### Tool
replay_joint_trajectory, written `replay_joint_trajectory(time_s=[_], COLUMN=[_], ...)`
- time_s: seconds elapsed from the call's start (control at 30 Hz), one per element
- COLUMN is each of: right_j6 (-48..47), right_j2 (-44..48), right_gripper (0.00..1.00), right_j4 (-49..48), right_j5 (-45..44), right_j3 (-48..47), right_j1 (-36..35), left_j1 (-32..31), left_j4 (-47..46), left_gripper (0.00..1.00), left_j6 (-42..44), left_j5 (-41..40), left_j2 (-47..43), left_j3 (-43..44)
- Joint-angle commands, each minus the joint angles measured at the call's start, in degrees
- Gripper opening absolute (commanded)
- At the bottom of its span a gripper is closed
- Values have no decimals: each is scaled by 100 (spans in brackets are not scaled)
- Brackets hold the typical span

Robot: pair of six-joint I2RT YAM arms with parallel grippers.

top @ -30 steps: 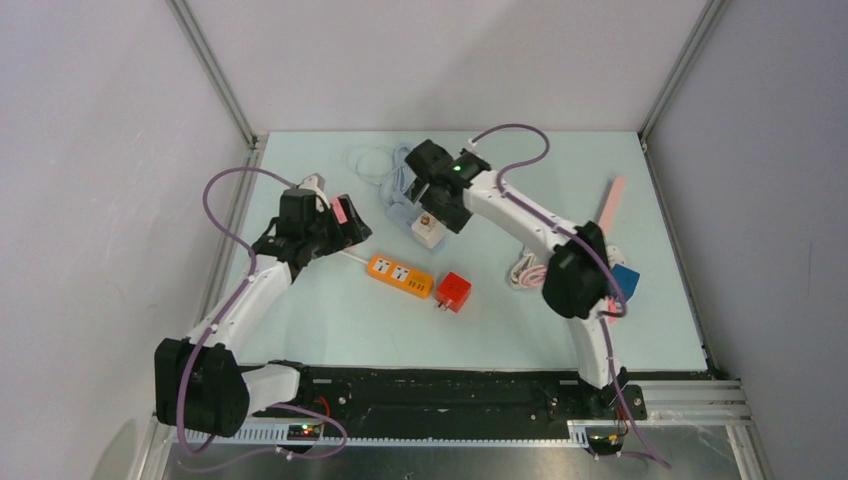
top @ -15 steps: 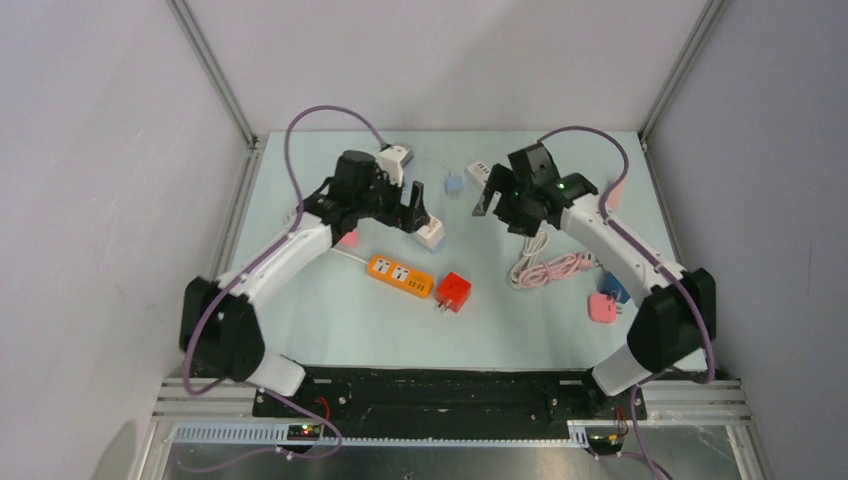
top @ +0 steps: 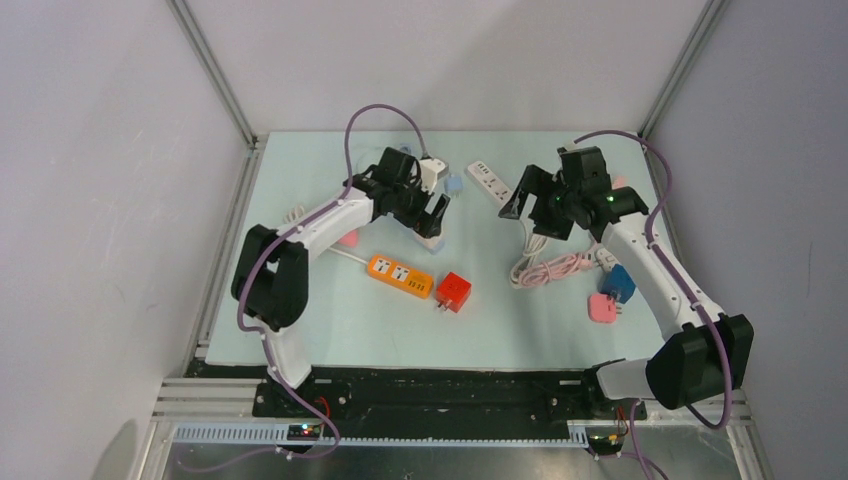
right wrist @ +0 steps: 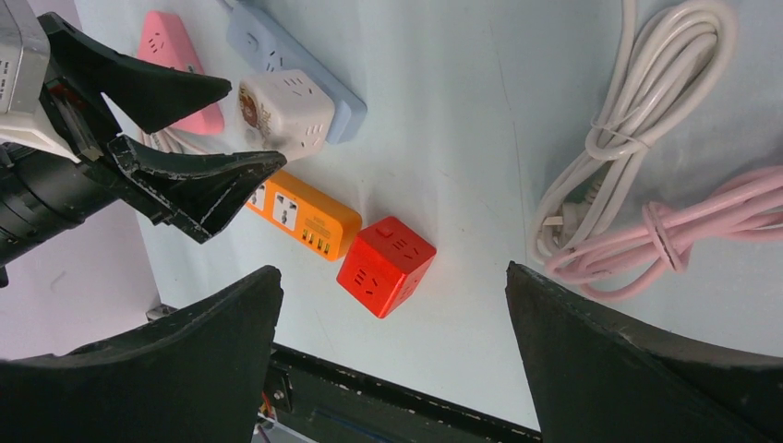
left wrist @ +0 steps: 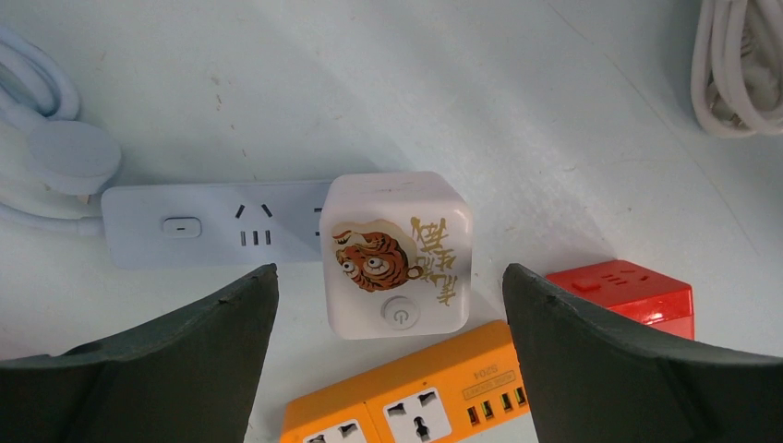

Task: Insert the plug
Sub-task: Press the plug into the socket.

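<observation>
1. The white cube (left wrist: 397, 254) lies against the blue strip (left wrist: 212, 224), perhaps already on its socket
2. The left gripper (left wrist: 388, 277) hangs over it, jaws spread; descend straight and centred, avoiding the orange strip (left wrist: 415, 406)
3. The right gripper (right wrist: 392, 274) is spread, empty, well apart

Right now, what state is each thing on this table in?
left pincer: open, empty, over the white cube.
right pincer: open, empty.
white cube: sitting on the blue strip's end.
blue strip: visible sockets free.
orange strip: sockets empty.
red cube: loose, unplugged.
white cord: coiled, tied.
pink cord: coiled, tied.
</observation>
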State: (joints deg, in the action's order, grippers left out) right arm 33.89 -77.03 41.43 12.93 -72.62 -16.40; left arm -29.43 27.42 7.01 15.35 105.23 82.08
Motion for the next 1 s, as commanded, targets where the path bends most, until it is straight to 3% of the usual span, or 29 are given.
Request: replay_joint_trajectory(time_s=[0.0,0.1,0.43,0.5,0.57,0.63,0.67,0.97], right_j6=[-155,-134,-45,-49,-49,-42,-36,-2], right_j2=[13,-20,-168,-183,-214,-250,-268,-388], right_gripper=[94,93,91,90,90,90,89,87], right_j4=[-71,-88,-176,-160,-146,-124,-112,-48], right_j5=[353,399,562,554,549,545,549,604], right_j3=[37,64,125,130,138,147,149,195], right_j1=[190,317,455,475,492,511,528,609], left_j1=[-81,-111,-233,-291,-398,-498,-527,-636], left_j4=[196,270,522,552,586,618,639,1116], left_gripper=[95,91,60,48,30,5,1,0], left_j6=[280,315,620,678,709,728,755,673], left_j5=[70,-85,-559,-621,-805,-1077,-1161,-1663], left_j2=[210,326,605,646,705,777,809,1276], left_j3=[291,348,530,555,599,650,668,709])
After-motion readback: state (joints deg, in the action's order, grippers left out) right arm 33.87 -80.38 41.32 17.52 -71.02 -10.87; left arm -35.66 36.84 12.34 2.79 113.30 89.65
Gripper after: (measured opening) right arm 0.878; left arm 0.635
